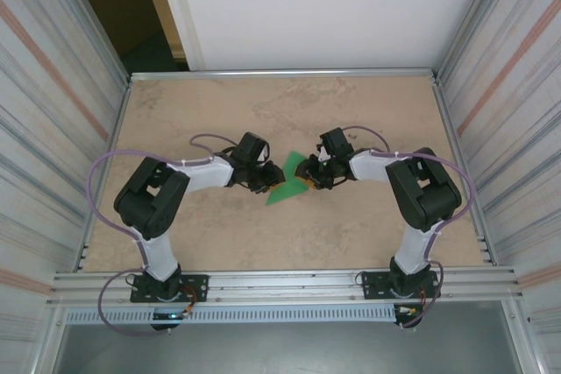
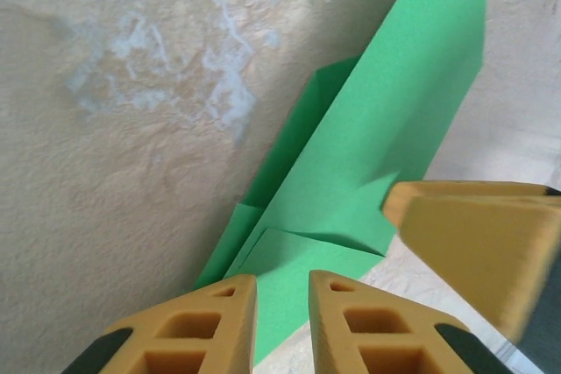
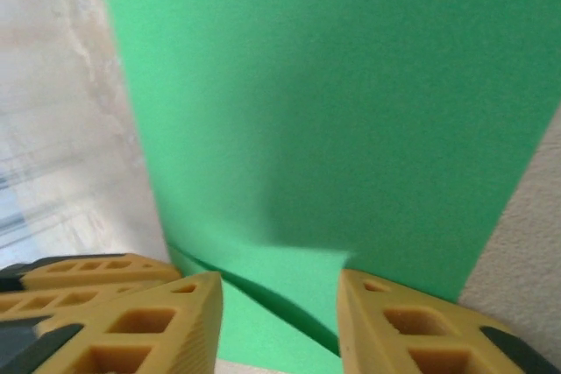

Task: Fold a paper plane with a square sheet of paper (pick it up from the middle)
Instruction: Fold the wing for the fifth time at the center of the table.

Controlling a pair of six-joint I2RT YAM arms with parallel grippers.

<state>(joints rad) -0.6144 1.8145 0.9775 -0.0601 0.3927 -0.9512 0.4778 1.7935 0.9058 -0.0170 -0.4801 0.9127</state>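
Seen from above, the left arm (image 1: pixel 158 203) is reaching in from the lower left across the tan table (image 1: pixel 219 111); its left claw (image 1: pixel 266 183) is touching the left edge of the paper (image 1: pixel 285 179). The paper, bright green and folded to a triangle, is lying at the centre of the frame and narrowing toward the lower left; the right claw (image 1: pixel 308 176) is meeting its right edge, and the right arm (image 1: pixel 425 192) is bending in from the lower right.

From the left wrist, bare table is filling the left half. The paper (image 2: pixel 386 137) is running as a folded strip from bottom centre to the upper right corner, with a smaller flap showing along its left side. The left claw (image 2: pixel 282 291) is sitting at the bottom edge, its yellow fingers (image 2: pixel 206 330) parted only narrowly, with green showing through the gap; at the right edge, a finger (image 2: pixel 478 247) of the right claw is hovering with its tip over the strip's right edge.

From the right wrist, a pale band of table is showing at the far left; the paper (image 3: pixel 333 102) is covering most of the frame. The right claw (image 3: pixel 280 299) is sitting at the bottom, its fingers (image 3: pixel 421 330) standing fairly wide apart, with a curved fold of the sheet passing between them. A further yellow finger (image 3: pixel 79 271), seemingly the left claw's, is lying in the lower left corner.
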